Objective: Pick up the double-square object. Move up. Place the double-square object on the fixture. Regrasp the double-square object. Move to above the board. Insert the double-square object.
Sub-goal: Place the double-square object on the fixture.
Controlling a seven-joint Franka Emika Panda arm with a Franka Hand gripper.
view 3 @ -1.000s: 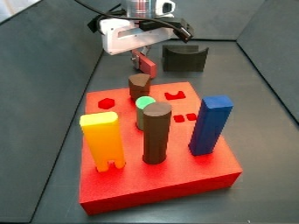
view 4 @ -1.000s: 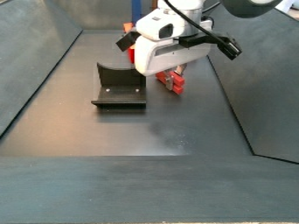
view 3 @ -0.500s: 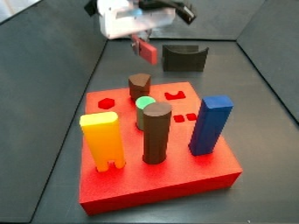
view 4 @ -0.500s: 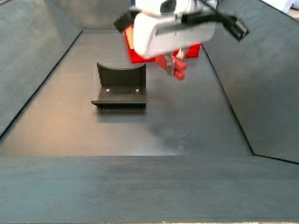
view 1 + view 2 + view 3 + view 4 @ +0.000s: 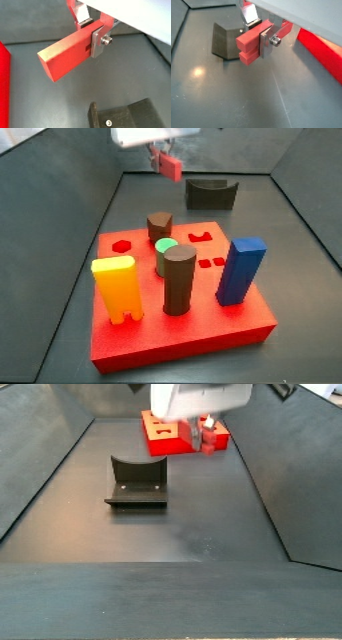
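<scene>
The double-square object (image 5: 65,54), a salmon-red flat-sided bar, hangs in the air with my gripper (image 5: 91,34) shut around its middle. Both wrist views show the silver fingers (image 5: 266,41) clamping its flat sides. In a side view the gripper (image 5: 166,156) holds the bar (image 5: 171,167) high above the floor, in front of the board and to the right of the fixture (image 5: 210,194). The dark fixture (image 5: 136,482) stands on the floor with nothing on it. The red board (image 5: 167,444) lies beyond the bar (image 5: 209,436) in a side view.
The board carries a yellow notched block (image 5: 118,288), a tall blue block (image 5: 241,271), two brown pegs (image 5: 178,278) and a green peg (image 5: 166,245). Dark sloping walls enclose the grey floor on both sides.
The gripper has risen well up from near the floor, carrying the double-square object with it. The fixture and the board have not moved.
</scene>
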